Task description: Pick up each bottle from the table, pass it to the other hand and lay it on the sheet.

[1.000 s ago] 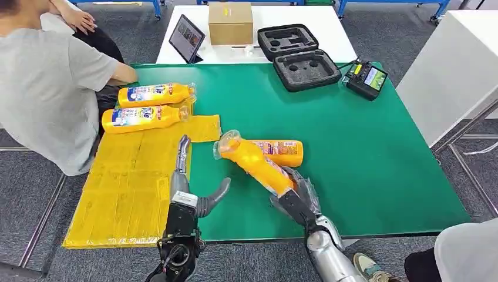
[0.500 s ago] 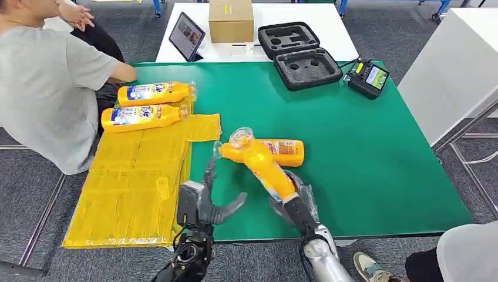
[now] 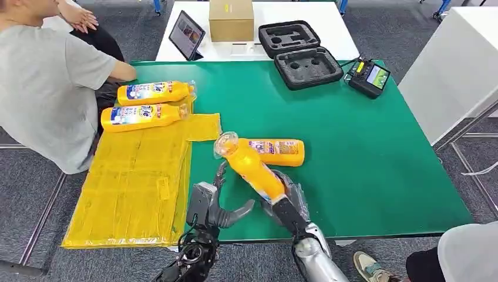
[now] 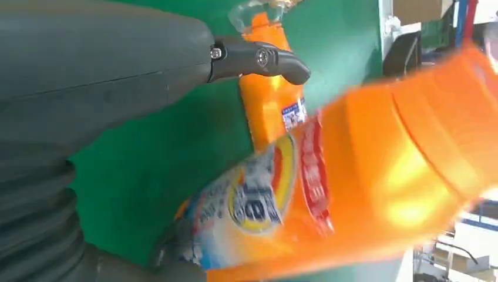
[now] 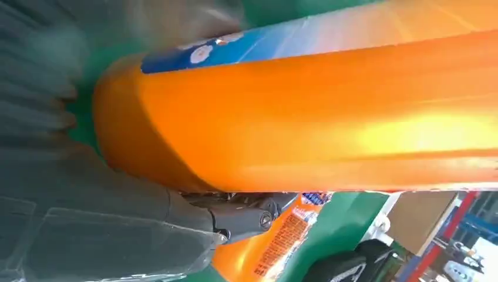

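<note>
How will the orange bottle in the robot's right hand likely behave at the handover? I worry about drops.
The held bottle looks glossy, with highlights on smooth plastic, so it may slip. The right hand grips only its base end, so the long body might lever downward. Its rounded sides suggest it could roll once laid on the yellow sheet. The left hand waits open nearby.

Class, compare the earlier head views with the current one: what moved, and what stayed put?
The left hand swung rightward from the yellow plastic sheet toward the orange bottle that the right hand holds tilted; the bottle shifted slightly. The left hand holds nothing. The lying orange bottle and the two bottles on the sheet stayed.
</note>
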{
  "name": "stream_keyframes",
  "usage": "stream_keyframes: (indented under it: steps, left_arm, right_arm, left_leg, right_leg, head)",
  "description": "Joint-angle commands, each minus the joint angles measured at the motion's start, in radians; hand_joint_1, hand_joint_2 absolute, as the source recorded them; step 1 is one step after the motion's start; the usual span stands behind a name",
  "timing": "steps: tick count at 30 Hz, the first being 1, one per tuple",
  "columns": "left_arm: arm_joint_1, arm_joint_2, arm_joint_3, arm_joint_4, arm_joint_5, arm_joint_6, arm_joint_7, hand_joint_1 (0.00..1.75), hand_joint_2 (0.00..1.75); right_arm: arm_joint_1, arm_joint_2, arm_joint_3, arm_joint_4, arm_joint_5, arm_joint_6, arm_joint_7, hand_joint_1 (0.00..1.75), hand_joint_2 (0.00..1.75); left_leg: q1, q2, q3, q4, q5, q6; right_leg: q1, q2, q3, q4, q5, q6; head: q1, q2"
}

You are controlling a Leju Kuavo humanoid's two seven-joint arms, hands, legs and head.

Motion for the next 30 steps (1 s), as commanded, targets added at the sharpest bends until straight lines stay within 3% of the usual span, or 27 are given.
stream_keyframes:
  steps: [1, 4, 5, 22, 23, 30]
  left_arm:
    - [-0.091, -0.020, -0.003, 0.065, 0.051, 0.002, -0.003, 0.00, 1.75]
    - [-0.095, -0.021, 0.001, 0.046, 0.084, -0.008, -0.014, 0.00, 1.75]
    - [-0.095, -0.020, 0.000, 0.034, 0.092, -0.013, -0.013, 0.00, 0.00]
    - [-0.071, -0.002, -0.013, -0.066, 0.172, -0.061, 0.010, 0.00, 0.00]
    - [-0.071, -0.001, -0.018, -0.064, 0.171, -0.061, 0.010, 0.00, 1.75]
    - [-0.096, -0.014, -0.038, -0.010, 0.148, -0.014, -0.020, 0.00, 1.75]
  right_arm:
    - [-0.083, 0.045, 0.095, 0.163, 0.031, -0.062, 0.005, 1.75, 1.75]
    - [-0.094, 0.048, 0.114, 0.193, 0.032, -0.089, 0.003, 1.75, 1.75]
    - [-0.099, 0.047, 0.118, 0.204, 0.031, -0.099, 0.004, 1.75, 1.75]
    - [-0.112, 0.073, 0.216, 0.263, 0.033, -0.116, 0.000, 1.75, 1.75]
    - [-0.112, 0.073, 0.220, 0.261, 0.032, -0.117, 0.000, 1.75, 1.75]
    - [-0.114, 0.085, 0.266, 0.240, 0.037, -0.104, 0.000, 1.75, 1.75]
  left_leg:
    - [0.001, 0.000, 0.002, 0.001, -0.001, -0.002]
    - [0.001, 0.000, 0.002, 0.000, 0.000, -0.002]
    - [0.001, 0.000, 0.002, 0.000, -0.001, -0.003]
    - [0.001, 0.000, 0.002, 0.000, 0.000, -0.002]
    - [0.001, 0.000, 0.003, 0.000, -0.001, -0.003]
    - [0.001, 0.000, 0.002, 0.000, 0.000, -0.002]
  right_leg:
    - [0.001, 0.001, 0.001, 0.001, 0.000, -0.002]
    - [0.001, 0.001, 0.001, 0.000, 0.000, -0.002]
    - [0.001, 0.002, 0.002, 0.001, -0.001, -0.002]
    - [0.001, 0.001, 0.001, 0.000, 0.000, -0.001]
    - [0.001, 0.001, 0.002, 0.000, -0.001, -0.002]
    - [0.001, 0.001, 0.002, 0.000, 0.000, -0.001]
  head:
    - [0.000, 0.000]
    - [0.000, 0.000]
    - [0.000, 0.000]
    - [0.000, 0.000]
    - [0.000, 0.000]
    - [0.000, 0.000]
